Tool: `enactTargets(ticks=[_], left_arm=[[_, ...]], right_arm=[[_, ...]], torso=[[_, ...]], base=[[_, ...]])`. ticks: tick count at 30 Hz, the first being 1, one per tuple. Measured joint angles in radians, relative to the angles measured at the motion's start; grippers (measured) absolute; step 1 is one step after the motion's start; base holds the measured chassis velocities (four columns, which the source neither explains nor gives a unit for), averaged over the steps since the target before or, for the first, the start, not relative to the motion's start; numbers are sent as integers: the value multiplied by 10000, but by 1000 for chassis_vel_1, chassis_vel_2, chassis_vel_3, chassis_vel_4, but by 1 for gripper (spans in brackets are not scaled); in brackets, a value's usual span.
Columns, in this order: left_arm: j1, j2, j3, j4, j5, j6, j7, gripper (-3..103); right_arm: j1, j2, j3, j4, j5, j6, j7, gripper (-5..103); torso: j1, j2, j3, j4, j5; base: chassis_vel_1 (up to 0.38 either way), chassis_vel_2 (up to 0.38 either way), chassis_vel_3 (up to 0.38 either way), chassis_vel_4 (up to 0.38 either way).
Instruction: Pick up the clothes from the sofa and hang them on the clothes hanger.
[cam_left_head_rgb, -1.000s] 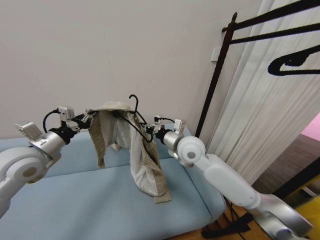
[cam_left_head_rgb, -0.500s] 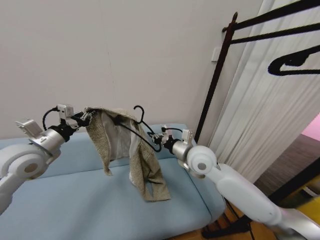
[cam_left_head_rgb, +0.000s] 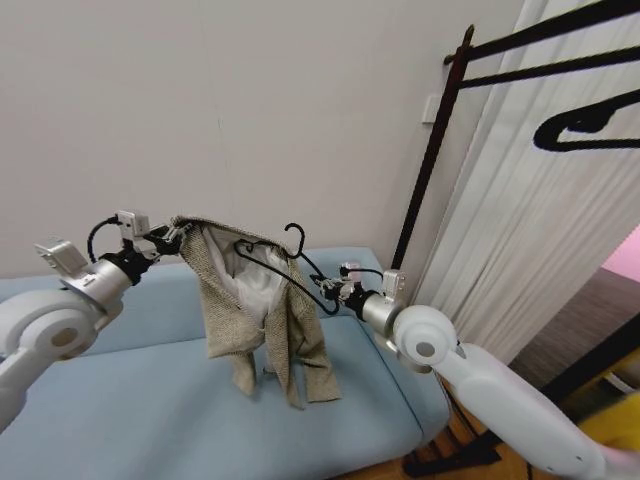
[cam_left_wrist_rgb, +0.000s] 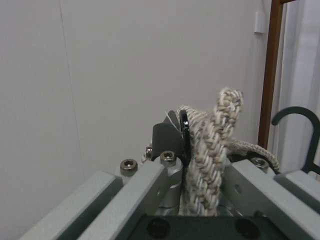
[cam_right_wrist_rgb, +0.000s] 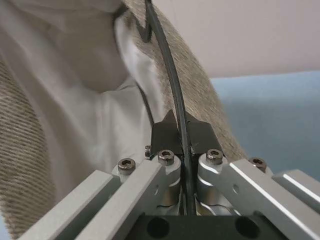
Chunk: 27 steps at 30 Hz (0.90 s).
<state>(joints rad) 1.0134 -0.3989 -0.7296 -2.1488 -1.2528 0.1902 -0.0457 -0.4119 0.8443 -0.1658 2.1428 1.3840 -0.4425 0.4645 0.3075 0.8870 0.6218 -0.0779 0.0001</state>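
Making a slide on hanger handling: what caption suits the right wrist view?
Right gripper shut on a black hanger lying against a beige garment.

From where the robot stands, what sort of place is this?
Likely a home-style room, perhaps staged: a light blue sofa, a dark clothes rack beside a white curtain. Above the sofa, the left end effector grips a knitted garment and the right end effector grips its black hanger.

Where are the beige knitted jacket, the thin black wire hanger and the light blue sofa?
beige knitted jacket (cam_left_head_rgb: 225, 300): head view, on its hanging front panel.
thin black wire hanger (cam_right_wrist_rgb: 173, 85): right wrist view, on its curved wire arm.
light blue sofa (cam_left_head_rgb: 120, 420): head view, on the bare seat cushion.
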Motion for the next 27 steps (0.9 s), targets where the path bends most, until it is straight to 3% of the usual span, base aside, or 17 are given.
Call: enactTargets(ticks=[9, 27], left_arm=[[61, 76, -265, -542, -146, 35, -127, 2], [738, -184, -897, -1380, -162, 20, -63, 2]], right_arm=[[1820, 1566, -1359, -1374, -274, 213, 329, 2], [2388, 2016, -1719, -1849, -291, 381, 441, 2]], torso=[[2, 0, 1, 4, -2], [1, 0, 0, -1, 0]], base=[[0, 0, 0, 0], [0, 0, 0, 0]])
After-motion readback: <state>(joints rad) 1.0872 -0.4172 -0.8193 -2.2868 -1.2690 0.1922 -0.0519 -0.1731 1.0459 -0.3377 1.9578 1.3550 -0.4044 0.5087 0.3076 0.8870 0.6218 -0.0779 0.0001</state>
